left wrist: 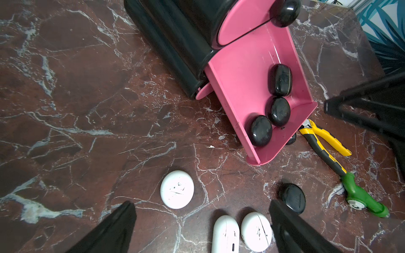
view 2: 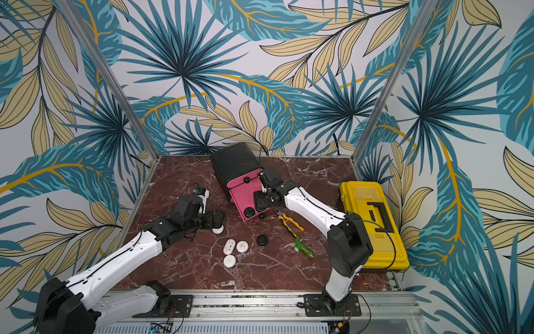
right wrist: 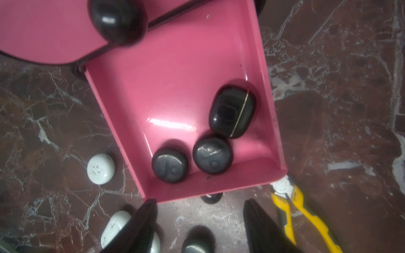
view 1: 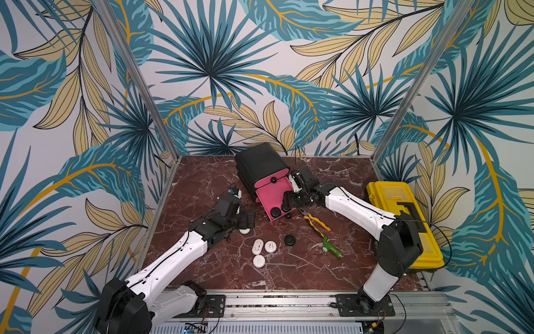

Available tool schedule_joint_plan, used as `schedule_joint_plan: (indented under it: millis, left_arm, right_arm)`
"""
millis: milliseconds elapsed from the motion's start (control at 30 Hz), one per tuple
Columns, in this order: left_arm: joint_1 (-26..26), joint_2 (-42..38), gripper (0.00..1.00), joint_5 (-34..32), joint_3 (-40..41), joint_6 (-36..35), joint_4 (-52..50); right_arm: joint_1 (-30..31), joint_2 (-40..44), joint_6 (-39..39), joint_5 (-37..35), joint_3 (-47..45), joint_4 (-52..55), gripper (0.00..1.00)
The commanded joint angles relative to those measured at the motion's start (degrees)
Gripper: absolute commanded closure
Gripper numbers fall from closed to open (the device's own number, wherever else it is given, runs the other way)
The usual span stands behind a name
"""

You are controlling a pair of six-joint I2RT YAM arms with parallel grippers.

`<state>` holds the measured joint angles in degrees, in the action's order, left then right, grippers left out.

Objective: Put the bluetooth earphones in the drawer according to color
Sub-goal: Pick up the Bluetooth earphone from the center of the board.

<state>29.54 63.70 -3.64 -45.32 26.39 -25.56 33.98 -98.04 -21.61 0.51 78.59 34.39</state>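
In both top views the drawer cabinet (view 1: 261,162) (view 2: 234,162) stands turned at an angle at the back of the counter (view 1: 202,188). One pink drawer (view 1: 270,192) is pulled out, the middle one as it seems. The right gripper (view 1: 289,202) hangs over the front corner of the drawer. The left gripper (view 1: 249,219) hovers low, just beside one of the four white cases (view 1: 259,261). We see no lilac case anywhere. The counter is bare on the left and toward the front edge, but the yellow toolbox (view 1: 404,225) fills the right edge.

In the left wrist view the left gripper (left wrist: 201,203) has its jaws fully apart and empty. Two white cases lie just beside each other, so we judge that closing on one may push away its neighbour. The loose black case (left wrist: 293,198) lies near the green tool (left wrist: 361,199).

In the right wrist view the right gripper (right wrist: 200,203) has its jaws partly apart with nothing between them, just outside the front wall of the drawer (right wrist: 175,87). Three black cases (right wrist: 212,154) lie inside, at the front end. The loose one probably belongs here too. The pliers (right wrist: 311,221) lie just beside the way, and a low carry could strike the front wall and shift the cabinet. The smooth shell may also slip from the jaws. Both arms work near this drawer, so they could meet.
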Motion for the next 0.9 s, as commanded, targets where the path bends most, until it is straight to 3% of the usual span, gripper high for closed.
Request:
schedule_joint_plan:
  millis: [0, 500, 867]
  left_arm:
    - [-0.37, -0.95, 0.00, -0.15, 1.46, 0.32, -0.72]
    - [-0.51, -1.56, 0.00, -0.32, 1.60, 0.57, -1.33]
    - [-0.47, -1.66, 0.00, -0.14, 1.55, 0.76, -1.52]
  right_arm:
    - [2.16, 2.07, 0.72, 0.95, -4.99, 0.93, 0.33]
    - [10.48, 1.91, 0.06, -1.30, -19.26, -6.09, 0.30]
    - [11.68, -3.41, -2.19, -4.06, -19.61, -7.33, 0.38]
